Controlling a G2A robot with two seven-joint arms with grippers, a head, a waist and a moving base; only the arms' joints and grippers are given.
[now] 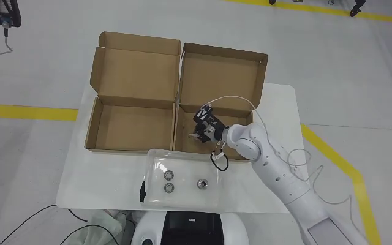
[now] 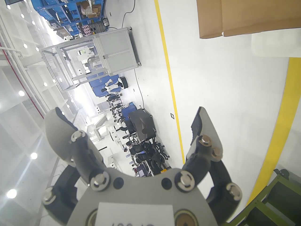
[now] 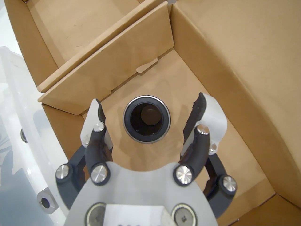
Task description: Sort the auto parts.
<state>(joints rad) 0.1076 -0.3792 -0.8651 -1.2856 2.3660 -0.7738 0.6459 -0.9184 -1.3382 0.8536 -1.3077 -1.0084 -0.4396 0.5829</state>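
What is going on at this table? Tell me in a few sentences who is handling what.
A two-armed robot is sorting auto parts from a clear tray into cardboard boxes. Its right gripper hangs open over the right box, fingers apart from a black ring part lying on the box floor. Two smaller rings and another metal part lie in the tray. The left gripper is open, holds nothing and points away from the table.

The right arm (image 1: 269,162) is stretched forward, wrist bent down, with the right claw (image 3: 148,102) spread wide. Same deal for the left claw (image 2: 128,112), fingers well apart.
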